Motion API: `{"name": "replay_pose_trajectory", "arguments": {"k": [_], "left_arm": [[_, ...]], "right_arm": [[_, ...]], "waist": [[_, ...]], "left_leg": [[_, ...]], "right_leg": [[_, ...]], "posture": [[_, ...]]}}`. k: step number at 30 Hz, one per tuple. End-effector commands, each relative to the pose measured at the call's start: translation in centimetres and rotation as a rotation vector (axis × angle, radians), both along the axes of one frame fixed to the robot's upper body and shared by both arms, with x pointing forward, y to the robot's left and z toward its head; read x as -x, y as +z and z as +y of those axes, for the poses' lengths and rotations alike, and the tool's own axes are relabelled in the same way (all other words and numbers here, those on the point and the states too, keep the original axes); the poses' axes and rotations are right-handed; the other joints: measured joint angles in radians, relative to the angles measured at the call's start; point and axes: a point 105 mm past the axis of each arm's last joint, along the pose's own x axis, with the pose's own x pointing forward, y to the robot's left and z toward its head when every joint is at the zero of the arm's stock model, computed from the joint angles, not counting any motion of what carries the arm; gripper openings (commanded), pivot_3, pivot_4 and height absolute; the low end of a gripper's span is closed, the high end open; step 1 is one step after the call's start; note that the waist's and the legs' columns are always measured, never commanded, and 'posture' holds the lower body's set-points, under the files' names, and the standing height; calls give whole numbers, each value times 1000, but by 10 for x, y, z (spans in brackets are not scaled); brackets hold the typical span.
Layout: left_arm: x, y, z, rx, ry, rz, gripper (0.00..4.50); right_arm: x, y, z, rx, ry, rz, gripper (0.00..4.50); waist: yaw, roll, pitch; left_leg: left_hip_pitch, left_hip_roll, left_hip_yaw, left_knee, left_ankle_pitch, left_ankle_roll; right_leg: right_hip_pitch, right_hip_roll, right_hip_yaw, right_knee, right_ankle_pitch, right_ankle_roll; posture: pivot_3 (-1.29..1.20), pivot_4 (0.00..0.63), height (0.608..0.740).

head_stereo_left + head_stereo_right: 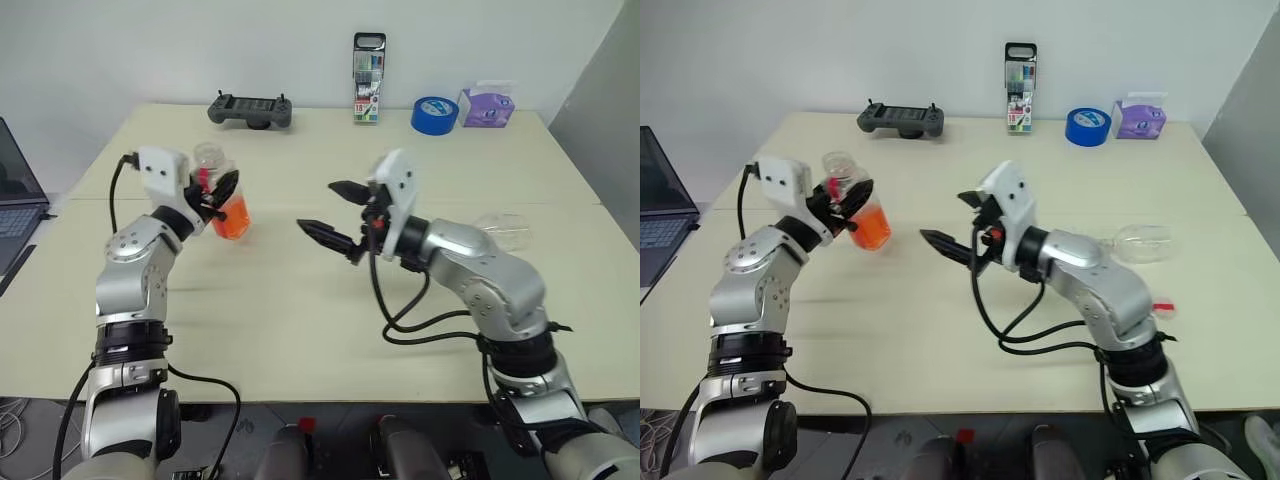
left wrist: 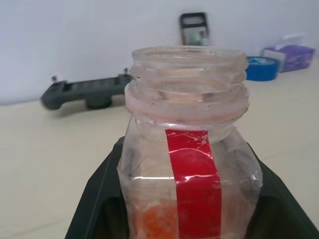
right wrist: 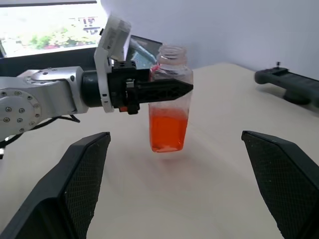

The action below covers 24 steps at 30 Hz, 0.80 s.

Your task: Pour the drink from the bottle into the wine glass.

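My left gripper (image 1: 220, 198) is shut on the bottle (image 1: 209, 158), holding it upright just above the table on the left. The bottle's mouth (image 2: 189, 55) is open, and a red stripe (image 2: 194, 184) runs down its side. The orange-red drink (image 3: 168, 130) fills roughly its lower half. My right gripper (image 1: 316, 206) hangs open and empty over the middle of the table, pointing at the bottle with a gap between them. The wine glass (image 1: 1140, 242) lies on its side on the table, beyond my right forearm.
Along the far edge stand a black controller (image 1: 250, 110), a marker box (image 1: 368, 78), a blue tape roll (image 1: 434, 114) and a purple tissue pack (image 1: 486, 106). A laptop (image 1: 15, 200) sits off the left edge. A small red-and-white piece (image 1: 1165, 306) lies by my right elbow.
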Motion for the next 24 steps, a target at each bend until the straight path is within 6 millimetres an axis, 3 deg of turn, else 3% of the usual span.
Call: {"name": "replay_pose_trajectory", "arguments": {"k": [1,7,15,24], "left_arm": [[8,20,14,31,52,-91,1870],[10,8,18,61,85,-79,1870],[15,-10,15,23,77,-39,4425],[37,-26,23,15,116,15,4485]], "right_arm": [[4,9,10,-13,45,-50,4500],[6,3,15,8,57,-14,4500],[3,5,8,1,23,0,4500],[-5,9,-4,-8,-19,-6,4500]], "waist": [[1,-1,0],[-1,-1,-1],[-3,-1,-1],[-4,-1,-1]], "left_leg": [[-1,-1,0,0,0,0],[-1,-1,0,0,0,0],[-1,-1,0,-1,0,0],[0,-1,0,-1,0,0]], "right_leg": [[0,-1,0,0,0,0],[-1,-3,0,0,0,0],[-1,-2,0,1,0,0],[-1,-2,0,1,0,0]], "posture": [[0,150,740],[0,150,740],[0,150,740],[0,150,740]]}}
